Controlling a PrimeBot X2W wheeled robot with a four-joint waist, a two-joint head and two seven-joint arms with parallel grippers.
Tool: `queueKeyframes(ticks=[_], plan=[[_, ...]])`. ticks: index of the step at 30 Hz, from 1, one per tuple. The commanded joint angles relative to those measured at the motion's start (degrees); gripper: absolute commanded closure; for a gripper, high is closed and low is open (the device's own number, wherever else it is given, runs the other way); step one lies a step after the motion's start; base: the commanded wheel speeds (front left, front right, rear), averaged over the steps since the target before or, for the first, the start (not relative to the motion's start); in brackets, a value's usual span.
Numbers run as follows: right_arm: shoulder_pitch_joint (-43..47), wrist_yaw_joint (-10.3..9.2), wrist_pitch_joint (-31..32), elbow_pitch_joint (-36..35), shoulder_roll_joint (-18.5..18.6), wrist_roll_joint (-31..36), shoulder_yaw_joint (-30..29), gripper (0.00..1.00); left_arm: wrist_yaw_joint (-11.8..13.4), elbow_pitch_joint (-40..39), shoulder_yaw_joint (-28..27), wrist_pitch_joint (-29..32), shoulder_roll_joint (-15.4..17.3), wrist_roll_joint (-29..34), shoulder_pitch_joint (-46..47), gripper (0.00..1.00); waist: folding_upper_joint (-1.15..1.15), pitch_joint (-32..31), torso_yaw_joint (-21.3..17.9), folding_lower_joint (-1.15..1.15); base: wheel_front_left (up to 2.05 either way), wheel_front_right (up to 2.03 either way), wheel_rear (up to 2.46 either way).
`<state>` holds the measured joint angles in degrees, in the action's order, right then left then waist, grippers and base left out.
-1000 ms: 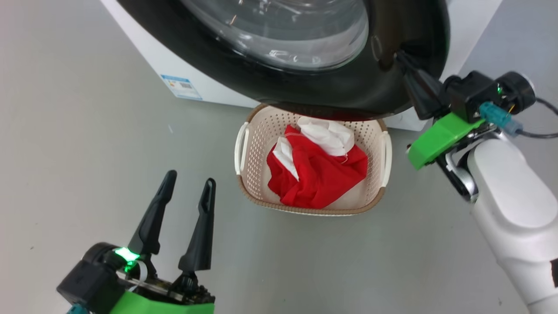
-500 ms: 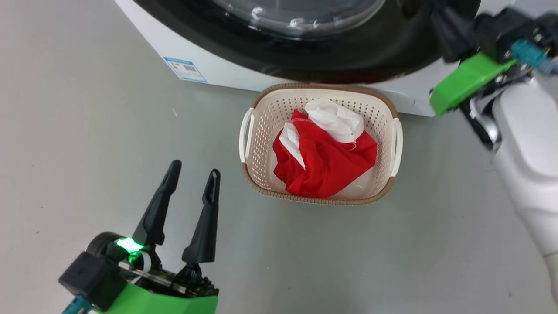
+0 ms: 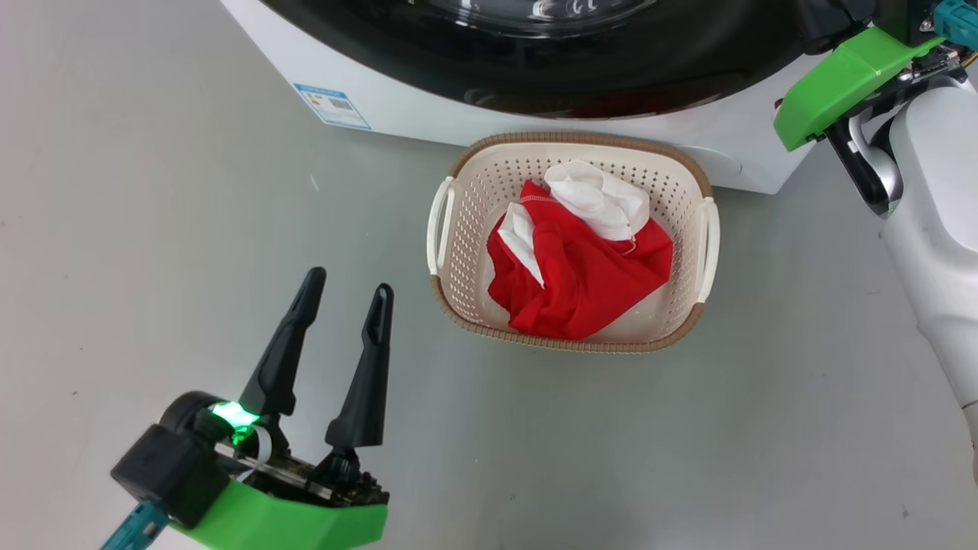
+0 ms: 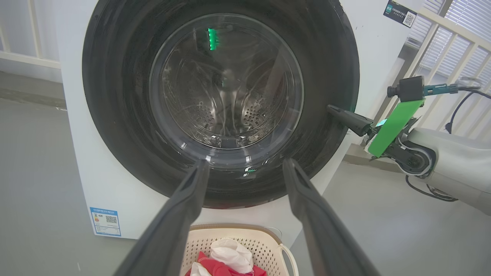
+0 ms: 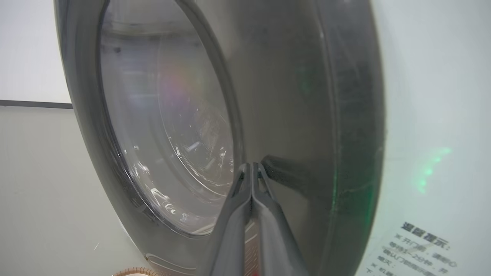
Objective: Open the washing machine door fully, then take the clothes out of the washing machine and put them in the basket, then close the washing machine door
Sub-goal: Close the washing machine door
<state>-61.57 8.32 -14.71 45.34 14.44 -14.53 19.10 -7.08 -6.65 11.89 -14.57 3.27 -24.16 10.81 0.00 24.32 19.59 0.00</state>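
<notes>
The washing machine (image 3: 397, 111) stands at the top of the head view. Its door (image 4: 115, 96) lies close against the front, and the steel drum (image 4: 226, 111) shows bare through the glass. My right gripper (image 4: 332, 109) is shut, tips pressed on the door's black rim (image 5: 291, 96) at its right side; the right wrist view shows the tips (image 5: 252, 165) touching the rim. The basket (image 3: 573, 139) sits on the floor before the machine with the red and white clothes (image 3: 588, 275) inside. My left gripper (image 3: 349, 283) hovers open and empty, left of the basket.
Grey floor stretches all around the basket. A blue label (image 3: 332, 105) marks the machine's lower left corner. A white railing (image 4: 441, 57) stands right of the machine, behind my right arm (image 3: 932, 229). The green wrist mount (image 3: 840, 69) sits close to the machine's right corner.
The door has swung in from over the basket's back edge toward the machine front, the shut right gripper following it. The head view has shifted. The left gripper stays open.
</notes>
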Motion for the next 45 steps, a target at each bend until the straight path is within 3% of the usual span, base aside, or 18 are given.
queueKeyframes(ticks=[1, 9, 10, 13, 14, 23, 30, 45], plan=[[-1.15, -0.83, -0.28, -1.33, 0.5, -0.51, -1.56, 1.0, -0.18, -0.99, -2.07, -0.42, 0.74, 0.83, 0.84, 0.0, 0.0, -0.62, -0.31, 0.0, 0.0, 0.0, 0.0], [4.52, -0.83, -0.29, -2.91, -2.13, -2.89, -0.35, 1.0, -0.18, -0.1, -4.07, -0.42, 0.42, -1.77, 0.35, 0.0, 0.0, -3.44, -2.7, 0.0, 0.0, 0.0, 0.0], [5.49, -0.83, -0.29, -3.3, -2.49, -3.32, -0.05, 0.92, -0.03, 0.13, -4.5, -0.42, 0.35, -2.23, 0.21, 0.0, 0.0, -3.9, -3.14, 0.0, 0.0, 0.0, 0.0], [9.04, -0.83, -0.29, -4.89, -3.43, -4.17, 0.93, 0.15, 0.13, 0.6, -4.99, -0.42, 0.23, -2.76, -0.16, 0.0, 0.0, -5.45, -4.52, 0.0, 0.0, 0.0, 0.0], [10.28, -0.83, -0.29, -5.56, -3.67, -4.35, 1.23, 0.0, 0.12, 0.7, -4.92, -0.42, 0.22, -2.8, -0.32, 0.0, 0.0, -5.99, -5.04, 0.0, 0.0, 0.0, 0.0], [21.8, -0.83, -0.29, -12.61, -6.73, -2.88, -1.46, 0.0, 0.47, 2.26, -6.02, -0.42, 0.67, -3.27, -1.63, 0.0, 0.0, -10.02, -10.19, 0.0, 0.0, 0.0, 0.0], [32.39, -0.83, -0.29, -20.37, -8.92, -0.26, -6.88, 0.0, 0.71, 5.17, -7.74, -0.42, 0.86, -3.08, -2.45, 0.0, 0.0, -13.09, -14.87, 0.0, 0.0, 0.0, 0.0], [46.0, -0.83, -0.29, -33.53, -10.11, 2.92, -16.06, 0.0, 0.59, 7.7, -9.89, -0.42, 1.13, 0.09, -4.63, 0.0, 0.0, -18.45, -21.01, 0.0, 0.0, 0.0, 0.0]])
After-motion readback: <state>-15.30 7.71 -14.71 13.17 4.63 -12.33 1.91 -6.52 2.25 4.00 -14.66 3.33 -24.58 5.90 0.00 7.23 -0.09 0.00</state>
